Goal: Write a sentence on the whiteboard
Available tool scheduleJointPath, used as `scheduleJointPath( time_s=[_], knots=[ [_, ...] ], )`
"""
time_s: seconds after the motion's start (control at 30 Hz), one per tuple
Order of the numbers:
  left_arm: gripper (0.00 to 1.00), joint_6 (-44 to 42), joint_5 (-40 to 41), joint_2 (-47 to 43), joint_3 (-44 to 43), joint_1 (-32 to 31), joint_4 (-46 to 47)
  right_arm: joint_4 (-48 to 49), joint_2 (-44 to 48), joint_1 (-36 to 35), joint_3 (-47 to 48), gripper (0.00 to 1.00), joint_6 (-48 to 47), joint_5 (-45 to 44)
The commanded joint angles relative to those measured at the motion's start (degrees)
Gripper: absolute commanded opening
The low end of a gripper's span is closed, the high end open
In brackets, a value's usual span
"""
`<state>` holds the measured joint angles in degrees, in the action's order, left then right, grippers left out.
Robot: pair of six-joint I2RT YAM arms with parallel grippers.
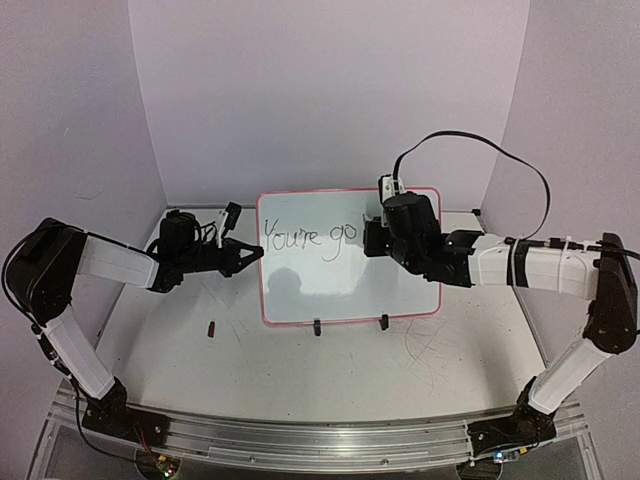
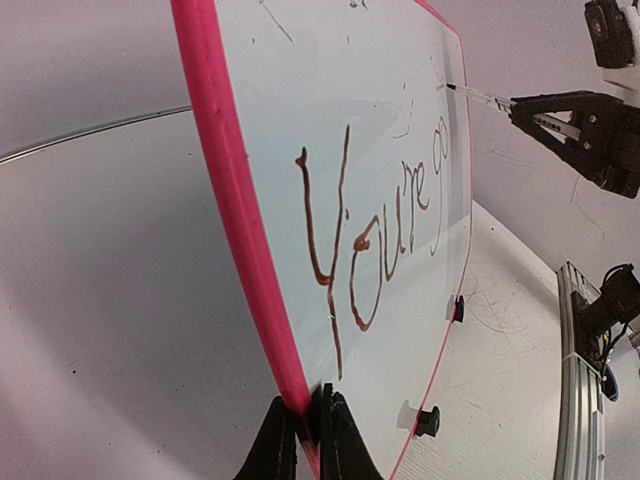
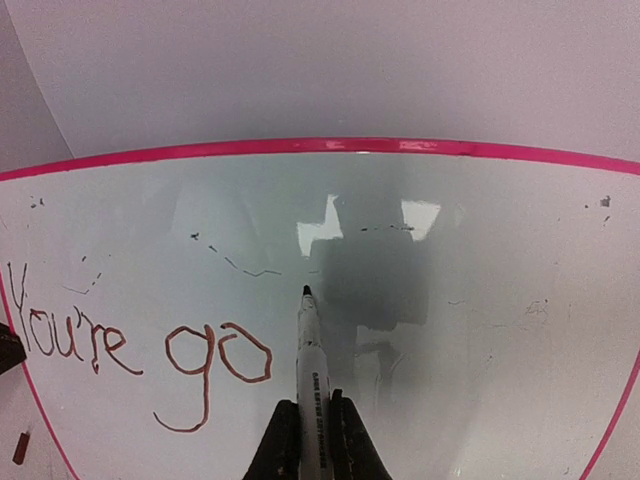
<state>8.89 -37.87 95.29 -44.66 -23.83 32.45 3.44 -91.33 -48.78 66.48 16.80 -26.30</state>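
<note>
The whiteboard point(image 1: 340, 290), glossy white with a pink frame, stands tilted at the back middle of the table. On it the sentence point(image 1: 310, 237) reads "You're go" in thin dark handwriting point(image 3: 140, 350). My left gripper point(image 2: 308, 400) is shut on the board's left pink edge point(image 2: 235, 200). My right gripper point(image 3: 312, 402) is shut on a white marker point(image 3: 312, 365). The marker's black tip point(image 3: 305, 292) is at the board just right of the "go". In the left wrist view the marker tip point(image 2: 455, 89) meets the board's far side.
Two black clip feet point(image 1: 317, 326) point(image 1: 383, 321) hold the board's lower edge. A small dark cap point(image 1: 212, 328) lies on the scratched tabletop left of the board. Lilac walls close in the back and sides. A metal rail point(image 1: 300, 440) runs along the near edge.
</note>
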Motion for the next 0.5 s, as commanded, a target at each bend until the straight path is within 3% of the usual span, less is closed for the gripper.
scheduleJointPath(
  time_s=[0.0,0.47],
  knots=[
    [0.00,-5.1,3.3,1.5,-1.2,-1.7,-2.9,1.6,-1.4,0.4,2.5,0.00,-0.4,-0.9],
    [0.00,-5.2,3.3,1.3,-1.2,-1.7,-3.0,1.5,-1.1,0.4,0.4,0.00,1.1,0.5]
  ],
)
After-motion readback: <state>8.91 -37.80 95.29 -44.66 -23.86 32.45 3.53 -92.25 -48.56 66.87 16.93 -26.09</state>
